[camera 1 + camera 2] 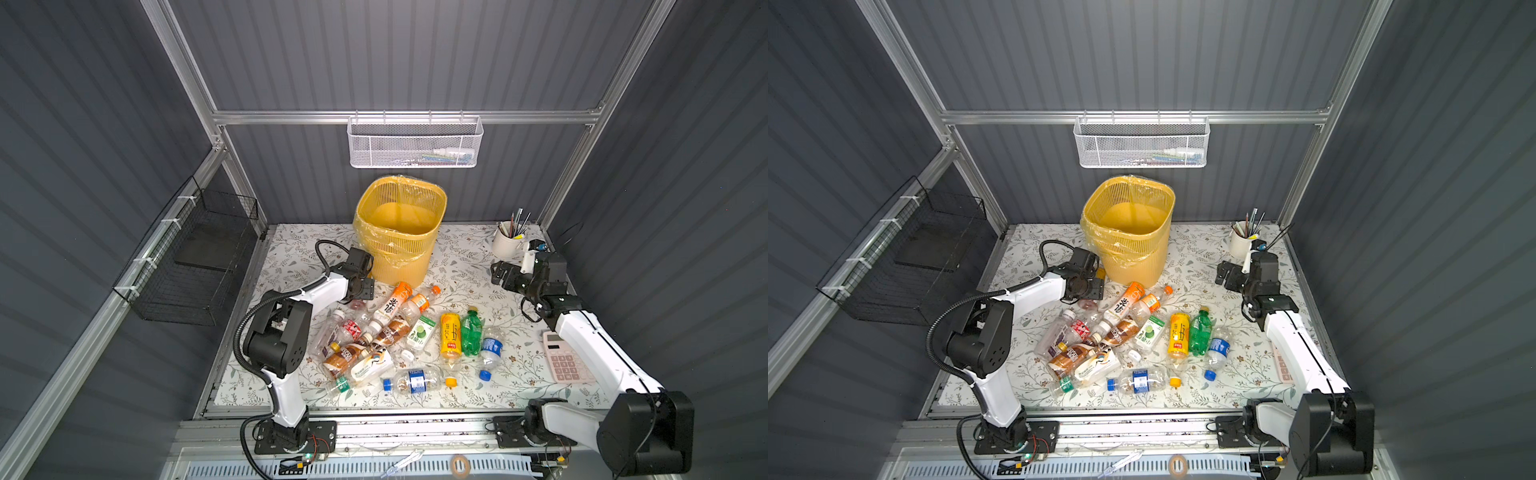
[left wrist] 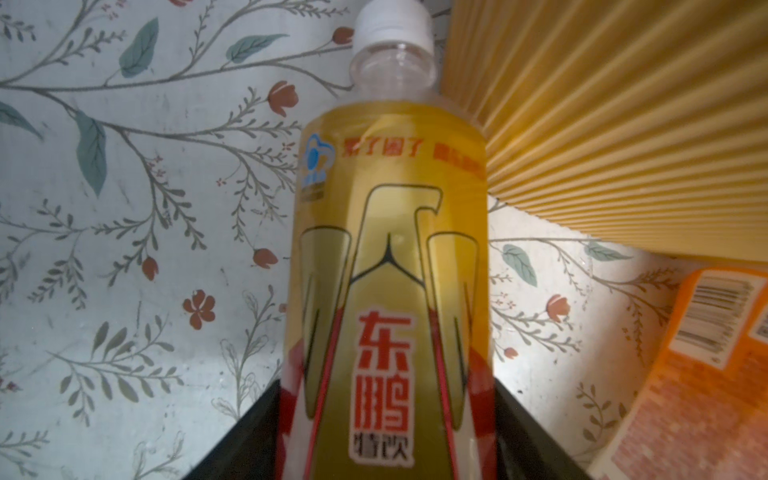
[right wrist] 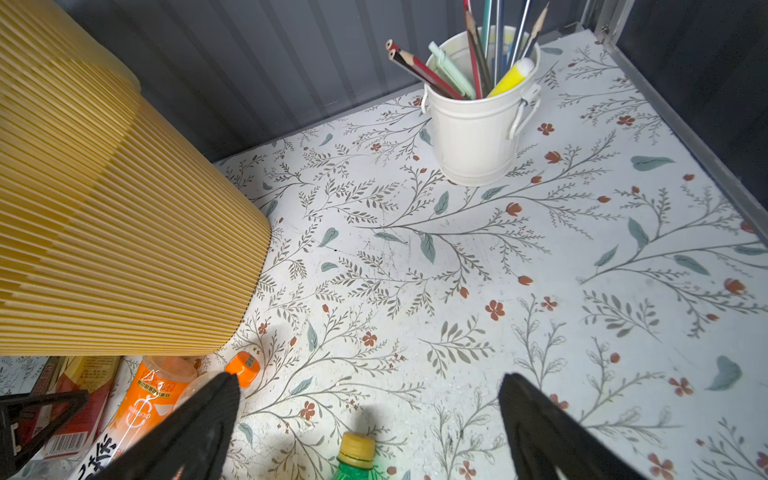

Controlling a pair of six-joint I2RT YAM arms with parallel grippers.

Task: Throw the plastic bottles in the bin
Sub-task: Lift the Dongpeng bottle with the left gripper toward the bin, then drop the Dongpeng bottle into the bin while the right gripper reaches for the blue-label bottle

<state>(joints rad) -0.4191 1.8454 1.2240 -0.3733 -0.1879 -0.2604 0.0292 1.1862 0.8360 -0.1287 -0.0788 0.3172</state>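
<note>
- Where the worktop [image 1: 478,399] is meeting its near edge, a clear blue-labelled bottle [image 1: 415,380] is lying on its side.
- Just beyond it, the plastic bottles [image 1: 388,332] are lying in a loose heap across the middle of the worktop. They are carrying brown, red, white and orange labels, and a green bottle [image 1: 471,332] is lying on the heap's right side.
- A pink calculator [image 1: 563,361] is lying near the right edge, partly under the right arm.
- Farther back, the left gripper [image 2: 386,388] is pinching a white-capped yellow bottle [image 2: 390,249] at the foot of the bin, on its left side. The black fingers [image 2: 249,424] are pressing against both flanks with no gap showing, and the cap is pointing away from the wrist. I cannot tell whether the bottle is touching the worktop.
- The right gripper [image 3: 370,380] is hanging over the worktop's far right part with its jaws spread wide, and floral surface and the top of the green bottle are showing between them.
- The bin [image 1: 399,257] is standing upright at the middle of the far edge, with its clear liner folding over the rim.
- A white cup of pens [image 1: 505,245] is standing in the far right corner.
- A white mesh basket [image 1: 415,145] is hanging on the back wall above the bin, and a black wire basket [image 1: 195,266] is hanging on the left wall.
</note>
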